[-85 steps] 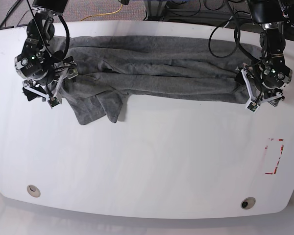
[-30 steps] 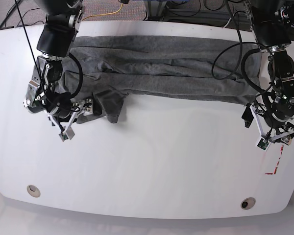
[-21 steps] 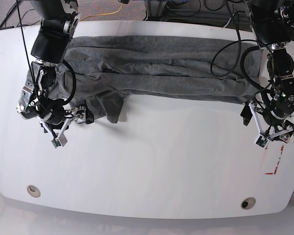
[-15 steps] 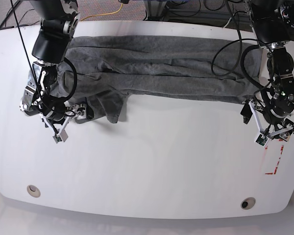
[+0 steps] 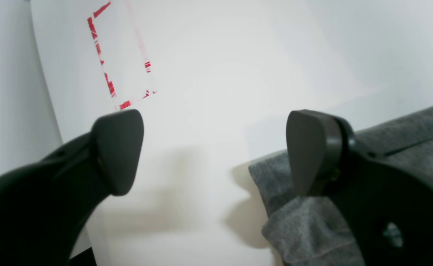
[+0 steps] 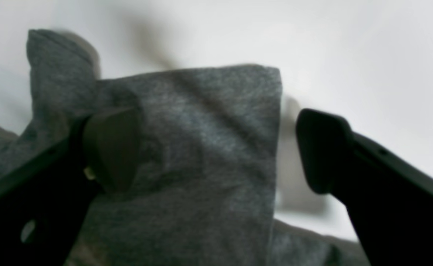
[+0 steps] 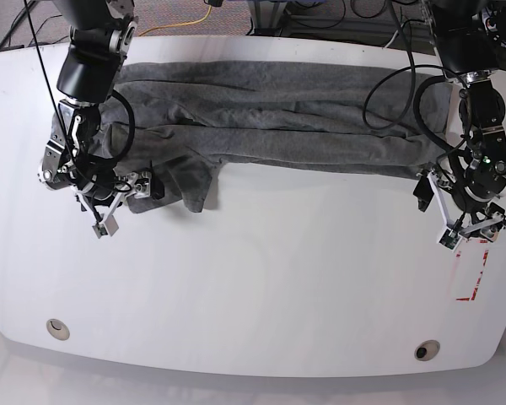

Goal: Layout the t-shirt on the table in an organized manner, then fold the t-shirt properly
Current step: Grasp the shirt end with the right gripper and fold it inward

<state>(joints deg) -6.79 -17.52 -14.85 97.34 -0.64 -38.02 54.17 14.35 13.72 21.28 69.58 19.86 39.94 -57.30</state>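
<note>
Heather-grey knit fabric of the t-shirt (image 7: 270, 118) lies bunched in a long band along the far half of the table (image 7: 261, 287), its long axis running from one side of the table to the other. A sleeve flap (image 7: 181, 181) hangs off the band toward the near edge, on the base view's left.

Compared with the frame half a second earlier, the right gripper (image 7: 126, 198) sits slightly nearer the sleeve flap and its wrist has turned a little. The left gripper (image 7: 451, 211) has shifted slightly toward the band's end. Across the last few seconds both grippers have moved from the band's two ends toward the near side of the table. The t-shirt itself lies as before.

Right gripper: jaws spread wide, nothing grasped. In the right wrist view, one finger (image 6: 111, 147) overlaps the sleeve fabric (image 6: 209, 155); the other finger (image 6: 323, 147) stands over bare table beside the sleeve's straight hem. Contact with the cloth cannot be determined.

Left gripper (image 5: 214, 151): jaws spread wide, nothing grasped. In the left wrist view, one finger (image 5: 312, 147) stands at the corner of the t-shirt (image 5: 305, 221); the other finger (image 5: 118, 147) stands over bare table (image 5: 216, 74), near the red tape rectangle (image 5: 122, 59).
</note>
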